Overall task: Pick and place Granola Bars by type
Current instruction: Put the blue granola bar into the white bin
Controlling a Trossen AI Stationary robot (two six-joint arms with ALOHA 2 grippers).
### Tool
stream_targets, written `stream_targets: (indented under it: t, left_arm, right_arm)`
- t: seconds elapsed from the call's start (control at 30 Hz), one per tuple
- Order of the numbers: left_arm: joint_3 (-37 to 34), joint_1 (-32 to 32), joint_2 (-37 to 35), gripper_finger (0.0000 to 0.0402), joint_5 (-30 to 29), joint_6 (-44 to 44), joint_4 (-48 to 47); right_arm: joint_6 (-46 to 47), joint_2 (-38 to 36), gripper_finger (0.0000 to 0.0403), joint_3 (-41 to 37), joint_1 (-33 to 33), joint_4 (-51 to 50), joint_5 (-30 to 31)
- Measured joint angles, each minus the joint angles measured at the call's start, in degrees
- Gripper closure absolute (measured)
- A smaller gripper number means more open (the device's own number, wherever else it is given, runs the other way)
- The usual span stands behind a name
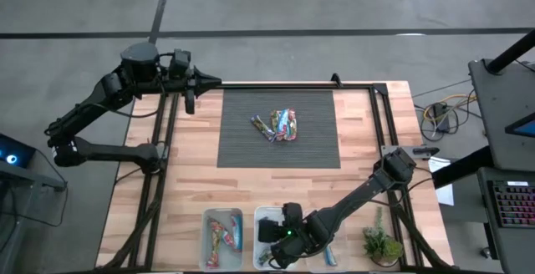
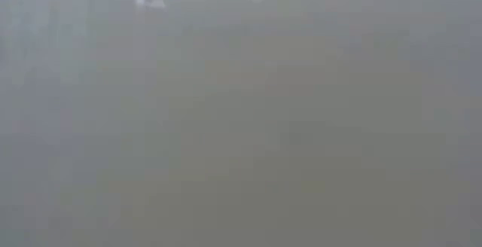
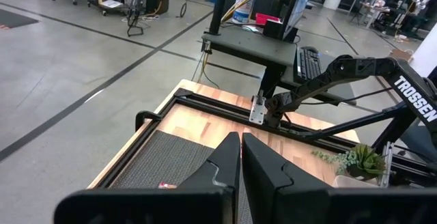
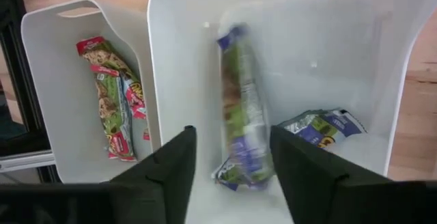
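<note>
The right claw (image 4: 229,176) hangs over the middle bin (image 4: 382,80) at the near edge of the worktop (image 1: 188,182), its two dark fingers (image 4: 171,166) spread apart. Between them a blue-and-green granola bar (image 4: 240,125) stands nearly on end inside the bin, blurred — neither finger touches its wrapper. A second blue-wrapped bar (image 4: 321,128) lies on the bin floor just beside it.

The neighbouring bin (image 1: 223,236), to the left in the high view, holds a few red-and-green bars (image 4: 113,101) lying together along its floor. In the high view the right arm stretches from its base at the right side of the worktop down to the near edge, its wrist covering much of the middle bin.

Farther out, on the dark ribbed mat (image 1: 242,132) in the middle of the worktop, a small heap of wrapped bars (image 1: 282,125) remains, with one slim bar (image 1: 262,127) lying just left of the heap. A small potted plant (image 1: 381,242) stands at the near right corner.

The left claw (image 3: 241,157) waits at the far left corner of the worktop, above the frame rail — its fingers pressed together with nothing between them.

The low view shows only a grey blur.
</note>
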Motion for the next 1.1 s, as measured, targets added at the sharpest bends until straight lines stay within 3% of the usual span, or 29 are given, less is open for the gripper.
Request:
stream_targets:
  t: [0.23, 0.57, 0.7, 1.1]
  left_arm:
    - [0.0, 0.0, 0.0, 0.0402, 0.0, 0.0, 0.0]
    - [0.0, 0.0, 0.0, 0.0402, 0.0, 0.0, 0.0]
    - [0.0, 0.0, 0.0, 0.0402, 0.0, 0.0, 0.0]
    - [0.0, 0.0, 0.0, 0.0402, 0.0, 0.0, 0.0]
  right_arm:
    - [0.0, -0.1, 0.0183, 0.0, 0.0, -0.1, 0.0]
    - [-0.5, -0.1, 0.0185, 0.0, 0.0, -0.1, 0.1]
    - [-0.5, -0.1, 0.0216, 0.0, 0.0, -0.1, -0.2]
    - [-0.6, -0.1, 0.0367, 0.0, 0.0, -0.1, -0.4]
